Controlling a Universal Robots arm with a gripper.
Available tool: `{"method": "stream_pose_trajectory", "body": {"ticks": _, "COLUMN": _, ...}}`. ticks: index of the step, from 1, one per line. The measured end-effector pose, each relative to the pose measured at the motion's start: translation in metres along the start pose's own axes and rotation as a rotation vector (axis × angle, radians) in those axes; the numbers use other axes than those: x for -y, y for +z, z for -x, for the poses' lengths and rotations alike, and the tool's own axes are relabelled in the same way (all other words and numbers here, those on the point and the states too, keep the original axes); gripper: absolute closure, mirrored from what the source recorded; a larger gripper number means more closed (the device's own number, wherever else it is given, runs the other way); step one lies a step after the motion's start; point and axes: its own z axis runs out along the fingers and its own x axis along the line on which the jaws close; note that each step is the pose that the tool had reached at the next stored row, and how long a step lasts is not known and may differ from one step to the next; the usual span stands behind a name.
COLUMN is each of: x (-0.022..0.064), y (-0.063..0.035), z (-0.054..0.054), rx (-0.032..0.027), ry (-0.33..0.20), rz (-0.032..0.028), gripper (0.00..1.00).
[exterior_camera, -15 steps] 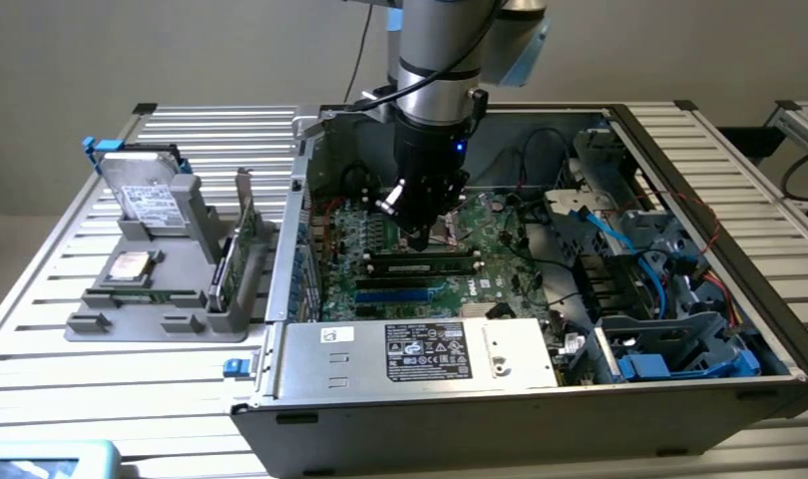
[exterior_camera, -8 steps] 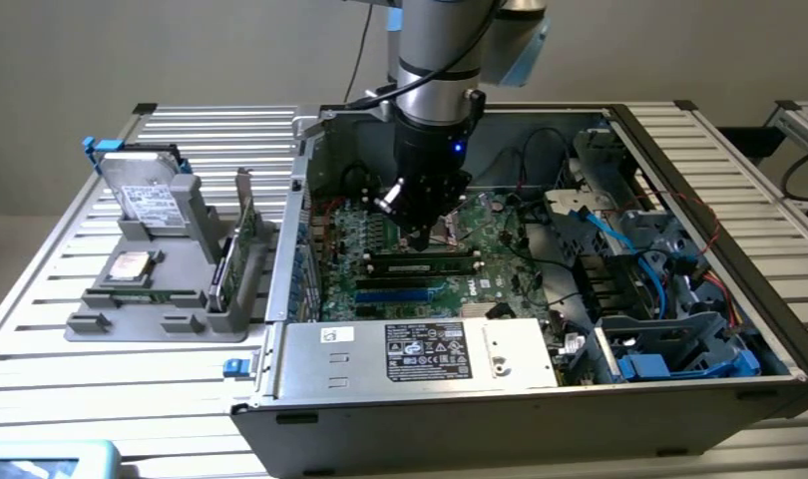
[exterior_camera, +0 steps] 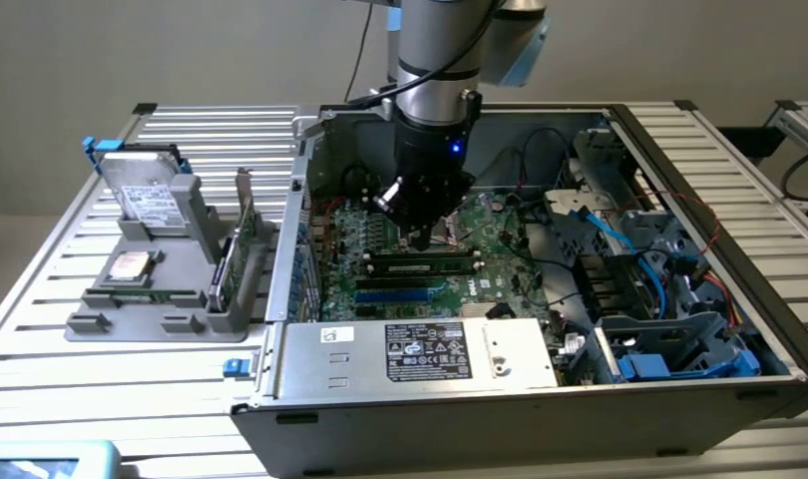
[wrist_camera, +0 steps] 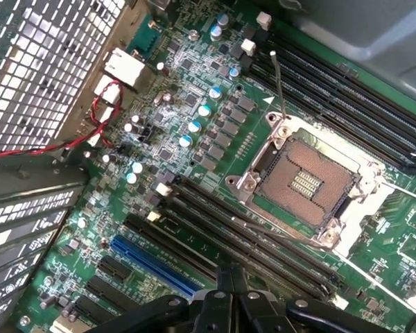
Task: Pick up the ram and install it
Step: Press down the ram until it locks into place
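Note:
The ram, a thin green stick with black chips, lies along a black memory slot on the motherboard inside the open computer case. My gripper hangs straight down over the board, its tips right at the ram's upper edge near the middle; I cannot tell whether they touch it. In the wrist view the gripper has both fingers pressed together with nothing between them, above the rows of black memory slots beside the bare CPU socket.
A grey fixture outside the case on the exterior view's left holds a silver hard drive and a green expansion card. The power supply sits at the case front. Blue cables and drive bays crowd the right side.

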Motion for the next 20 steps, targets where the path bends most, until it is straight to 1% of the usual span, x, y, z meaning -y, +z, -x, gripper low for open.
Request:
{"method": "stream_pose_trajectory", "body": {"ticks": 4, "x": 0.0000, "y": 0.0000, "z": 0.0000, "rx": 0.0022, "ry": 0.045, "rz": 0.0002, "gripper": 0.89}}
{"method": "stream_pose_trajectory", "body": {"ticks": 9, "x": 0.0000, "y": -0.0001, "z": -0.0001, "rx": 0.0031, "ry": 0.102, "rz": 0.0016, "gripper": 0.89}}
{"method": "stream_pose_trajectory", "body": {"ticks": 16, "x": 0.0000, "y": 0.0000, "z": 0.0000, "rx": 0.0090, "ry": 0.178, "rz": 0.0013, "gripper": 0.89}}
{"method": "stream_pose_trajectory", "body": {"ticks": 20, "x": 0.0000, "y": 0.0000, "z": 0.0000, "rx": 0.0111, "ry": 0.222, "rz": 0.0016, "gripper": 0.89}}
